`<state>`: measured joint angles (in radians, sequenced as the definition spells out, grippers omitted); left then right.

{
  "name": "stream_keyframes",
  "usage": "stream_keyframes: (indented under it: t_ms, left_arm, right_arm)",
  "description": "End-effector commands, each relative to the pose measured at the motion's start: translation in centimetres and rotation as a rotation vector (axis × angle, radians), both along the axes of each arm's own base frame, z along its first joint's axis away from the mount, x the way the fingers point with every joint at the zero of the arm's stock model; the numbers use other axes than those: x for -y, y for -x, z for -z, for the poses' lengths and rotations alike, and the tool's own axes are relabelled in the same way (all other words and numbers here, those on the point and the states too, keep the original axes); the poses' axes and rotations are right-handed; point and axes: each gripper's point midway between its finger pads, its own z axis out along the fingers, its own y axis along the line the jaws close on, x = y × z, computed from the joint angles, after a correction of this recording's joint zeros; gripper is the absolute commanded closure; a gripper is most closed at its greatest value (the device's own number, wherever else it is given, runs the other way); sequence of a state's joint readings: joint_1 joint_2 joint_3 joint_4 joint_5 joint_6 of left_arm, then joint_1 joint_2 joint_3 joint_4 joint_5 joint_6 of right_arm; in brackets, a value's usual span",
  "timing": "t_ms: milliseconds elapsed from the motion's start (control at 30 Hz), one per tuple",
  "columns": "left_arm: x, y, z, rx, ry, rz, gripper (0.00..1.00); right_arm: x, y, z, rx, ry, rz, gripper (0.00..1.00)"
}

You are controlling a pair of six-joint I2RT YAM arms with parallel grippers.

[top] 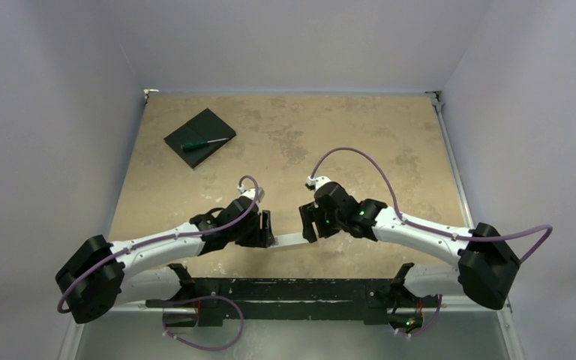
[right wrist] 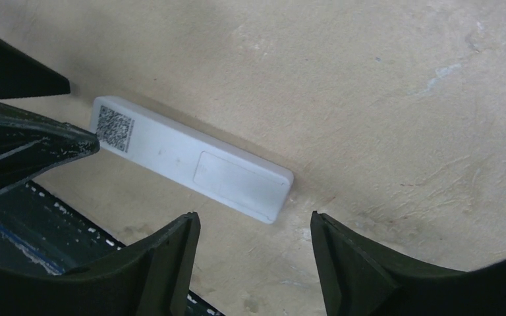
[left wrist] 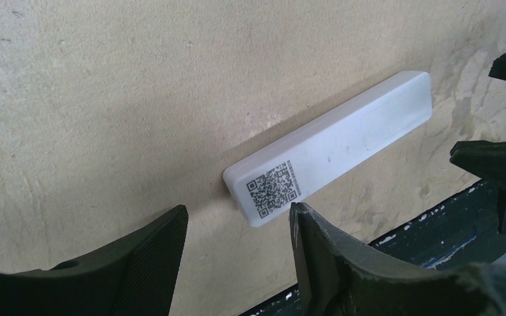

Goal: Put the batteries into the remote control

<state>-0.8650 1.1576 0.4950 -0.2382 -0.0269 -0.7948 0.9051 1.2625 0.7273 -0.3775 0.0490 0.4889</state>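
Remote control (top: 289,240) lies back-up on tabletop (top: 307,135), between my two hands, long axis running hand to hand. Left hand (left wrist: 237,212) released, empty, QR label (left wrist: 273,187) end just ahead of it. Right hand (right wrist: 255,217) released, empty, battery cover (right wrist: 227,178) end just ahead, so I judge right better placed. Batteries not in view; can't tell if cover is latched.

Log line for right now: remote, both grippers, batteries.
remote control: lying back-up on table, battery cover closed | left gripper: open, empty, at QR-code end | right gripper: open, empty, at other end | batteries: not in view
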Motion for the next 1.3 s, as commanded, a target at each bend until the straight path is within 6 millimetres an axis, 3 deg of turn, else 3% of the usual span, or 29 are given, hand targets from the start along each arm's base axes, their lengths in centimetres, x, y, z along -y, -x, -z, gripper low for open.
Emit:
stream_keyframes:
  t_ms: [0,167,267,633,1000,1267]
  left_arm:
    - [0.2,-0.8,-2.4,0.053,0.022,0.000,0.41]
    - [0.0,-0.5,-3.3,0.059,0.045,-0.003,0.41]
    - [-0.1,-0.1,-3.6,0.054,0.069,-0.009,0.41]
    - [-1.5,0.5,-5.4,0.082,0.093,-0.054,0.37]
    - [-2.6,1.3,-5.9,0.081,0.110,-0.080,0.35]
    - [-2.3,1.7,-7.6,0.083,0.174,-0.087,0.35]
  right_arm:
    - [-2.3,-0.2,-3.4,0.078,-0.073,-0.147,0.27]
    - [-3.7,0.3,-4.7,0.107,-0.119,-0.259,0.19]
    - [-4.6,0.5,-4.6,0.113,-0.129,-0.319,0.02]
    - [-7.6,1.9,-1.4,0.167,0.057,-0.514,0.01]
    - [-6.8,0.3,0.7,0.183,0.205,-0.510,0.01]
    - [-5.5,0.0,2.0,0.159,0.325,-0.554,0.01]
